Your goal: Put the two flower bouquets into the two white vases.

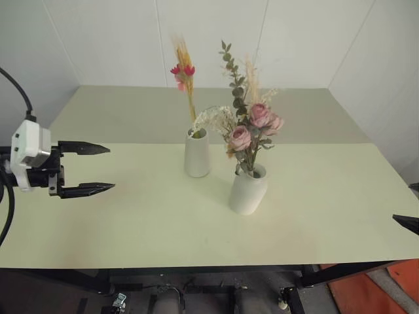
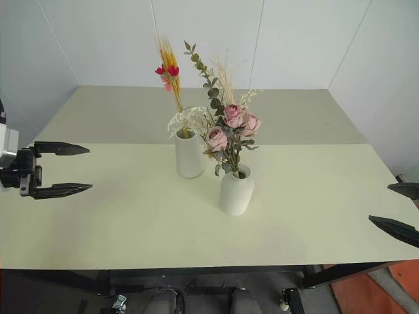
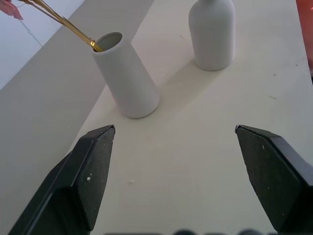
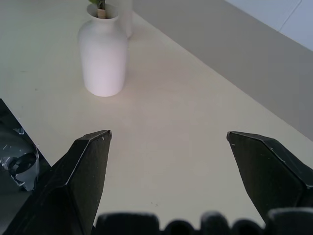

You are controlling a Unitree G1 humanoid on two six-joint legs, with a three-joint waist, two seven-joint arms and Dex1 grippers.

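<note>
Two white vases stand near the middle of a broad, smooth, pale yellow-green table [image 1: 131, 222], and both already hold flowers. Taking the tall tapered vase [image 1: 196, 154] as my landmark: it is a matte ceramic cone with an open mouth, holding the slim bunch of yellow stalks with small red flowers [image 1: 185, 75], which rises upright out of it. Just beside it, nearer me and to its right, sits the shorter, rounder bottle-shaped vase [image 1: 248, 191], also matte white, carrying the bushy bouquet of pink roses, cream sprigs and green leaves [image 1: 252, 124]. My left gripper [image 1: 88, 169] hovers well to the left of the tall vase, its black pointed fingers spread wide and empty. My right gripper [image 2: 397, 209] hangs far to the right of it, also spread wide, holding nothing.
</note>
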